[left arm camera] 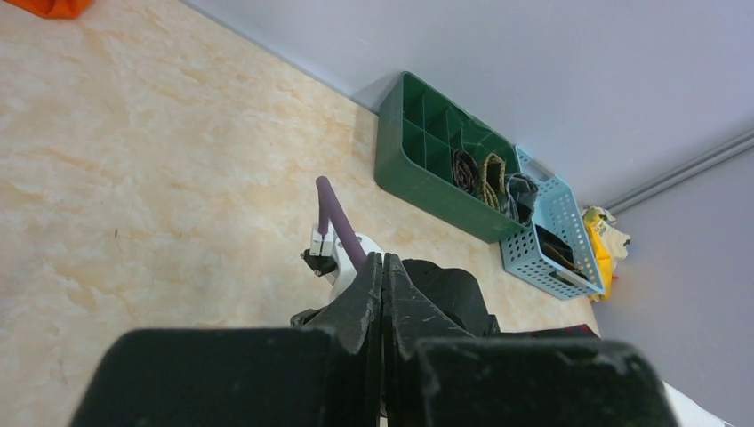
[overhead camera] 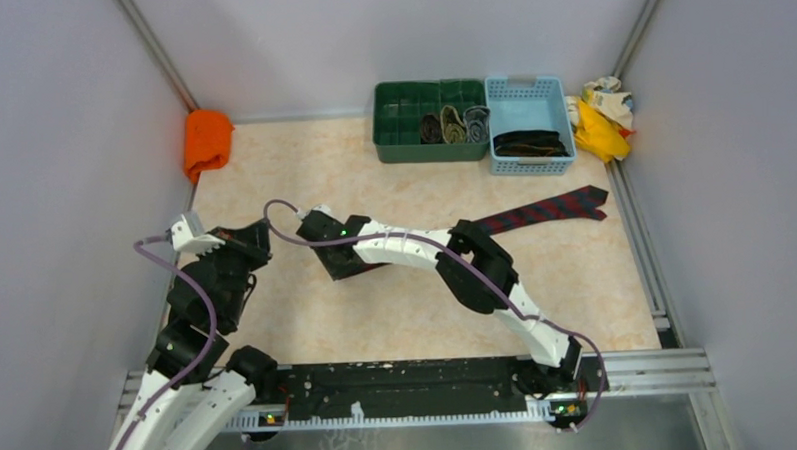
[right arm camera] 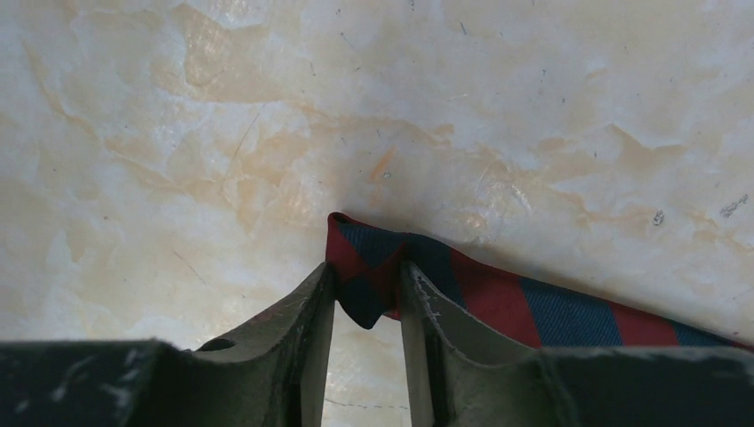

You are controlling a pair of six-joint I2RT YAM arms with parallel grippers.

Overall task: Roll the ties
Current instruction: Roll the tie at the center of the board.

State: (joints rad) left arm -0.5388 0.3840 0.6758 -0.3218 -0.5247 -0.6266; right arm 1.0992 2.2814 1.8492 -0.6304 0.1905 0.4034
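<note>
Tabletop, mid-frame: pinches tip of dark red plaid tie [right arm camera: 498, 302] between fingers of right gripper [right arm camera: 366, 277]; leaves its length flat, running to upper right in overhead view. Holds fingers of left gripper [left arm camera: 383, 271] pressed together, empty, at left. Shows rolled ties [overhead camera: 453, 126] in green bin [overhead camera: 402, 151], top centre.

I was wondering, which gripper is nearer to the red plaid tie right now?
Right. The right gripper straddles the tip of the red plaid tie; the left gripper, shut, sits near the left side of the table, well away from it.
</note>
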